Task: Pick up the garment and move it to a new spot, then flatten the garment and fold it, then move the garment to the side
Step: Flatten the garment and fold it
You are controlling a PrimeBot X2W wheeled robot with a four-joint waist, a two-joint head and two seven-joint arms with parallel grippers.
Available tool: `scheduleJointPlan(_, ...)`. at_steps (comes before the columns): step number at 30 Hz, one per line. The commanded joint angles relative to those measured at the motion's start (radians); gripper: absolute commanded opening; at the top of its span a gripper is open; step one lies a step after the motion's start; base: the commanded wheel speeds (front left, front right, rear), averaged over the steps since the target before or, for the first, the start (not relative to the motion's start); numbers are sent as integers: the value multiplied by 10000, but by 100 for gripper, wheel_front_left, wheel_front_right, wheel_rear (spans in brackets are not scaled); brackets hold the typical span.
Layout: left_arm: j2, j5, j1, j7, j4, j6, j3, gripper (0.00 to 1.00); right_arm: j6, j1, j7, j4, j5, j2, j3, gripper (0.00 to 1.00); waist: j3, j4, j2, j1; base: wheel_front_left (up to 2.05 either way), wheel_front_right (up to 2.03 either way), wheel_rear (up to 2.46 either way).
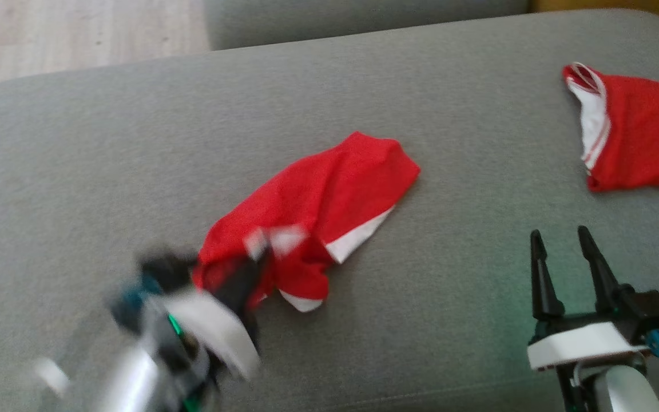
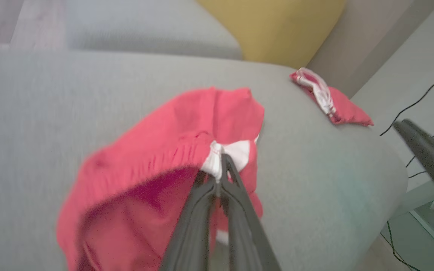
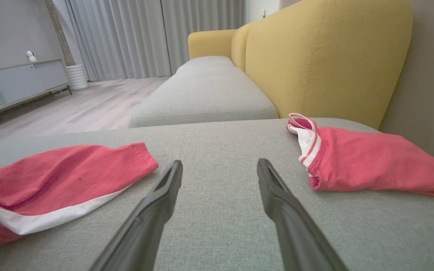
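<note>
A red garment (image 1: 318, 206) with white trim lies crumpled in the middle of the grey cushion (image 1: 135, 143). My left gripper (image 1: 249, 257), blurred by motion, is at its near left end, shut on the garment's waistband. In the left wrist view the two fingers meet at the white trim (image 2: 222, 158) and the red cloth (image 2: 156, 150) bunches around them. My right gripper (image 1: 561, 240) stands open at the lower right, over bare cushion, apart from the cloth. In the right wrist view the garment (image 3: 51, 177) lies left of my open right gripper (image 3: 219, 165).
A second red garment (image 1: 644, 134) with white stripes lies at the cushion's far right edge, also seen as a red piece (image 3: 364, 158) in the right wrist view. A yellow sofa back (image 3: 326, 52) rises behind it. Wooden floor (image 1: 49, 34) lies beyond the cushion at the upper left.
</note>
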Motion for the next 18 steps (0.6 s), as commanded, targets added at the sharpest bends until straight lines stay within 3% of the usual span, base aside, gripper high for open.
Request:
scheduleJointPlan(1,456,-458,-1391,620,-1034,-114,656,0,-7,-403,-65,-235,152,-58,372,100,42,-304,0,0,0,0,0)
scheduleJointPlan(3,1063,-892,-2326,1435,-1551,-187,955,0,-7,-497,-65,-183,253,-58,572,100,67,-597,0,0,0,0,0)
scheduleJointPlan(6,1520,-1437,-3311,2167,-1771,-226,1278,0,-7,-588,-65,-133,368,-58,747,100,106,-885,0,0,0,0,0)
scheduleJointPlan(8,2130,-1574,-4374,2805,-1743,-250,1466,0,-7,-674,-65,-96,487,-58,918,100,162,-1191,0,0,0,0,0)
scheduleJointPlan(11,2615,-1872,-5838,3386,-1388,-272,1584,0,-7,-769,-65,-40,653,-58,1133,100,226,-1659,0,0,0,0,0)
scheduleJointPlan(18,3038,-1875,-8192,3427,0,-293,1014,0,-7,-850,-65,56,933,-58,1391,100,263,-2520,0,0,0,0,0)
